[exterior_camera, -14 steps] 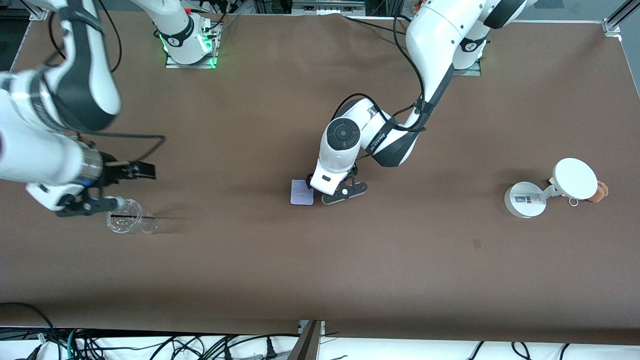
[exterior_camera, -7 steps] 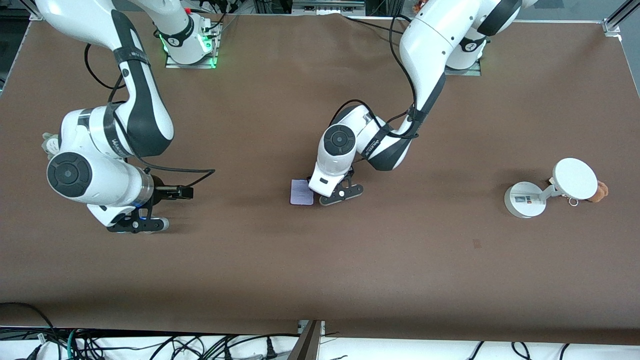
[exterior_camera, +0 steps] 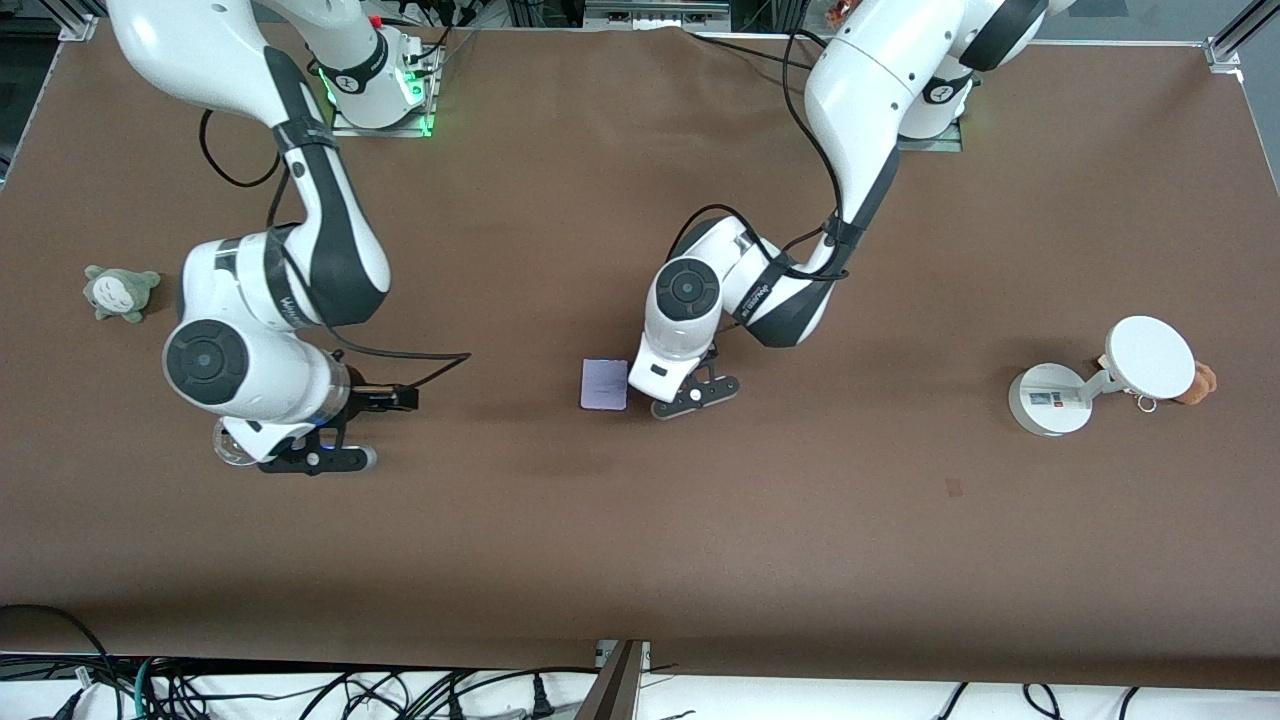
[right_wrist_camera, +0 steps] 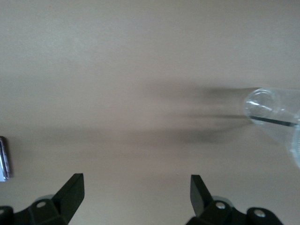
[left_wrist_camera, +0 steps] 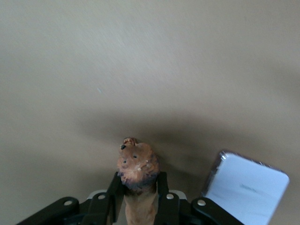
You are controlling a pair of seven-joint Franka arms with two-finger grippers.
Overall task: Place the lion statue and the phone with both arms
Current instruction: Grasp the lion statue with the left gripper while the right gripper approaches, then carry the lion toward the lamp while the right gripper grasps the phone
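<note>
My left gripper (exterior_camera: 692,396) is low over the middle of the table, beside the phone (exterior_camera: 604,384) on the side toward the left arm's end. It is shut on the lion statue (left_wrist_camera: 137,168), a small brown-orange figurine whose head sticks out past the fingertips in the left wrist view. My hand hides the statue in the front view. The phone is a flat pale lavender rectangle lying on the table, also seen in the left wrist view (left_wrist_camera: 246,188). My right gripper (exterior_camera: 316,460) is open and empty, high over bare table, as its wrist view (right_wrist_camera: 136,188) shows.
A clear glass cup (exterior_camera: 228,446) stands partly under the right hand and also shows in the right wrist view (right_wrist_camera: 275,116). A grey-green plush (exterior_camera: 121,291) lies near the right arm's end. A white round stand (exterior_camera: 1048,402) and a brown plush (exterior_camera: 1203,381) are near the left arm's end.
The right arm has swung from the table's end toward the middle, passing over the glass, uncovering the grey-green plush. The left gripper has come down beside the phone and closed on the statue.
</note>
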